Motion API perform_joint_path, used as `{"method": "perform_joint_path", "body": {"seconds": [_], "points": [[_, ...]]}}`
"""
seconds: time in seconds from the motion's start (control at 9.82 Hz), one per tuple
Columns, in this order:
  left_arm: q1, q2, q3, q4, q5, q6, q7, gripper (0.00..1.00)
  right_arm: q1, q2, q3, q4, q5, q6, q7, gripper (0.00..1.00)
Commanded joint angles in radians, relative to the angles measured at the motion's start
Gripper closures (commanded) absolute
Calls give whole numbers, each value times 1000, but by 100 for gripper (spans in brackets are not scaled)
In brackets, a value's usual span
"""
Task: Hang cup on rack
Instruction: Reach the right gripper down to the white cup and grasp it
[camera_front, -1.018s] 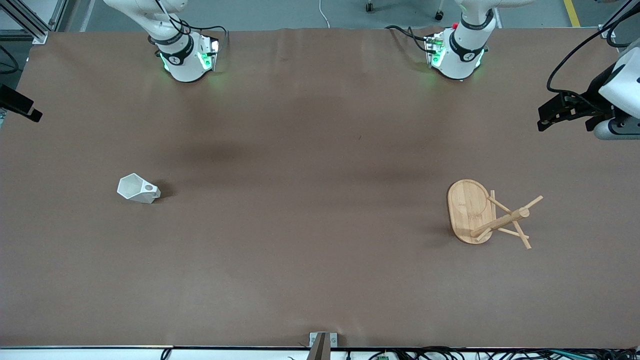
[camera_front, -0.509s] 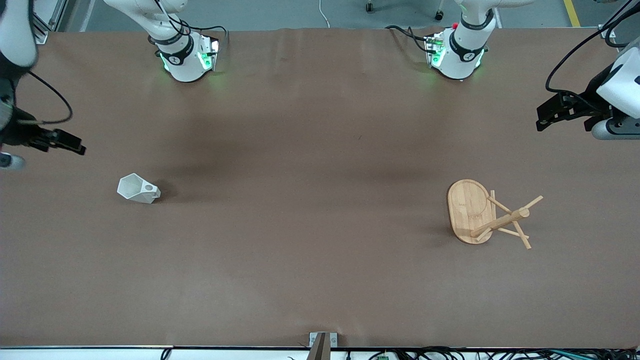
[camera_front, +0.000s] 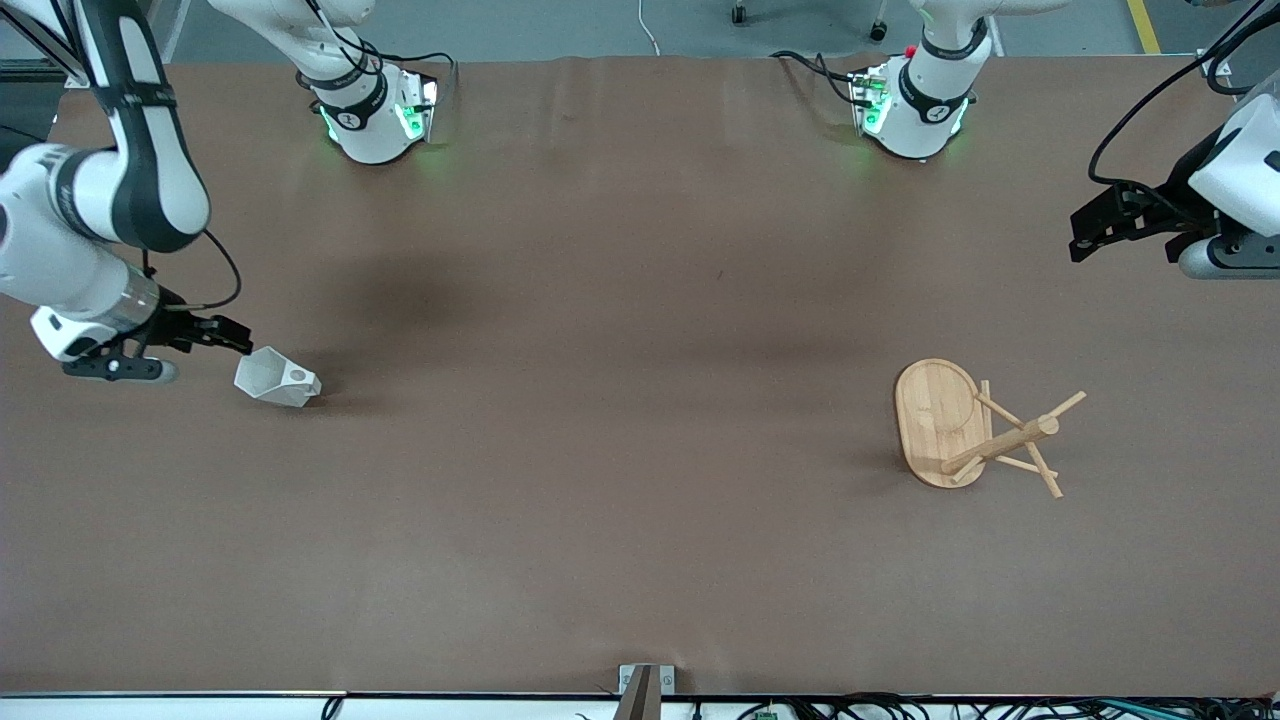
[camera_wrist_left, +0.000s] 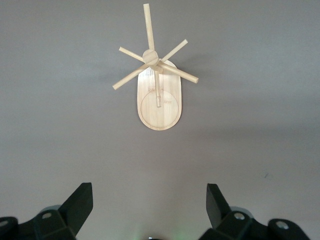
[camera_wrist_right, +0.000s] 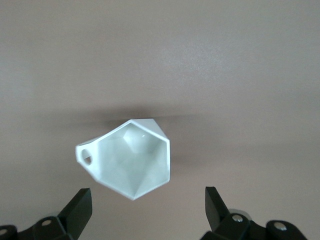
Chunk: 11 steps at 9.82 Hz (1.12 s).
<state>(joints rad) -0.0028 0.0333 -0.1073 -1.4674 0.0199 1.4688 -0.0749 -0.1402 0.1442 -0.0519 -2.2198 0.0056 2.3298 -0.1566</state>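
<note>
The white faceted cup (camera_front: 270, 379) stands upright on the table toward the right arm's end, with its pierced handle tab (camera_front: 297, 376) pointing toward the table's middle. My right gripper (camera_front: 240, 343) is open, still higher than the cup and coming down. In the right wrist view the cup's mouth (camera_wrist_right: 131, 157) faces the camera, just ahead of the open right gripper (camera_wrist_right: 147, 197). The bamboo rack (camera_front: 975, 428) stands toward the left arm's end. My left gripper (camera_front: 1082, 235) is open, empty and high near the table's edge. The left wrist view shows the rack (camera_wrist_left: 157, 95) well ahead of that gripper (camera_wrist_left: 150, 194).
The brown table (camera_front: 620, 400) carries only the cup and the rack. The two arm bases (camera_front: 375, 110) stand along its edge farthest from the front camera. A small metal bracket (camera_front: 645, 685) sits at the edge nearest that camera.
My right arm has swung in from the table's end and is coming down toward the cup. The left gripper has shifted only slightly. The cup and the rack have not moved.
</note>
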Motion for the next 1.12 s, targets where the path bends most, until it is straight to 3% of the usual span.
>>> {"method": "perform_joint_path", "body": {"seconds": [0.0,0.31,0.41,0.61,0.81,0.92,1.02], "points": [[0,17,-2,-8,8,-10,17,0,-33,72,11,2,-3,77,-41,0],[0,17,-2,-7,8,-10,17,0,-36,147,12,-3,-1,161,-41,4],[-2,17,-2,-7,8,-10,17,0,-35,153,14,-6,1,172,-41,16],[-3,17,-2,-7,8,-8,15,0,-33,169,15,-8,5,174,-41,50],[-2,19,0,-7,8,-4,17,0,-32,169,15,-11,16,172,-35,88],[-3,19,0,-7,6,-5,17,0,-33,169,15,-6,16,168,-29,99],[-3,19,-2,-7,6,-4,15,0,-33,167,15,-3,16,163,-28,100]]}}
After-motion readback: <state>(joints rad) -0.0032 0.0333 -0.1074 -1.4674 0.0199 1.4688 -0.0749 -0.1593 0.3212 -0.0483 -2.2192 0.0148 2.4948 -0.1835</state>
